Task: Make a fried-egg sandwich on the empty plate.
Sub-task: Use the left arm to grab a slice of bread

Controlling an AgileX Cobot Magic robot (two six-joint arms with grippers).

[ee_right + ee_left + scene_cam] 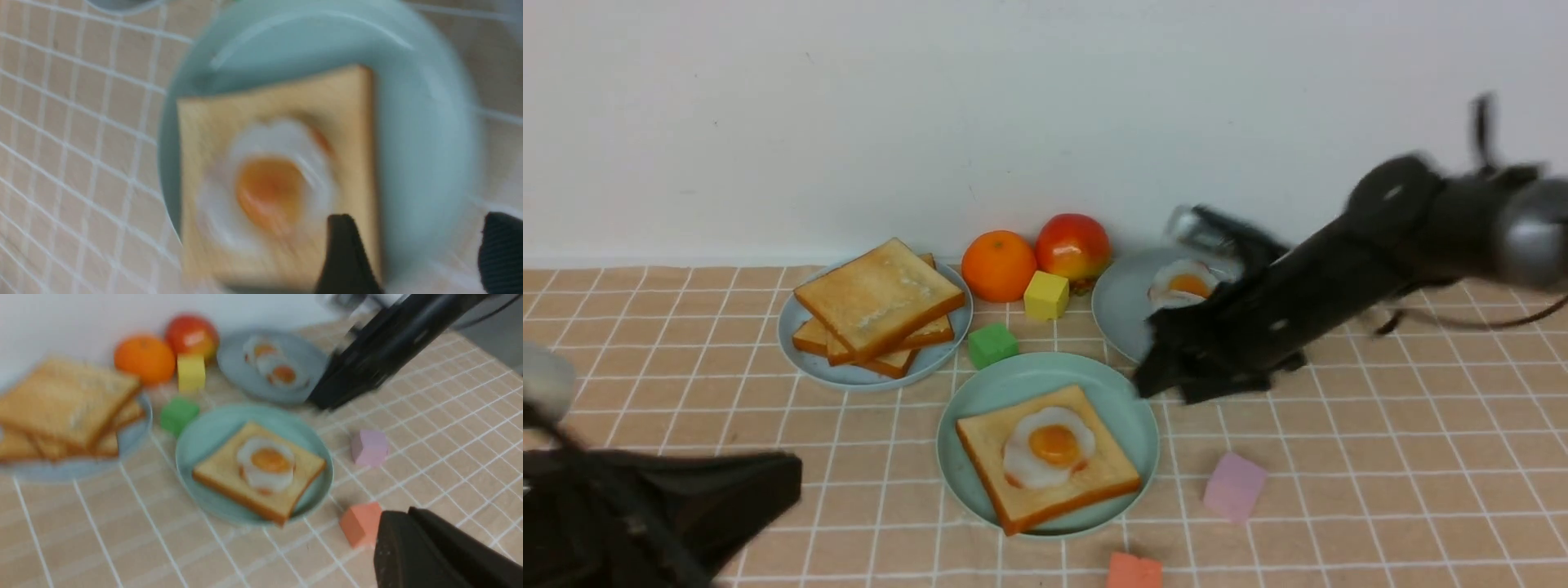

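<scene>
Item 1. A mint-green plate [1009,385] is set at the near centre of a peach checked cloth [1380,457]. One toast slice [1013,490] is laid flat on it, turned slightly askew, and a fried egg [1049,447] is laid yolk up on the slice. No second slice is placed on the egg yet.

Item 2. A pile of toast [878,304] is kept on a blue-grey plate [794,347], far left of the mint-green plate.

Item 3. A second blue-grey plate [1117,304], far right, is loaded with two more eggs.

Item 4. An orange [998,265] and an apple [1072,245] are lined up by the wall. A yellow block [1045,295] and a green block [992,344] are found between the plates. A lilac block [1234,487] and a red-orange block [1134,572] are found near right.

Item 5. The right gripper [1168,382] is blurred, poised just right of the mint-green plate's far edge. In the right wrist view its fingers [345,253] are seen spread apart, with nothing between them.

Item 6. The left gripper [735,498] is held well up at the near left, well apart from the plates. It is shut.
</scene>
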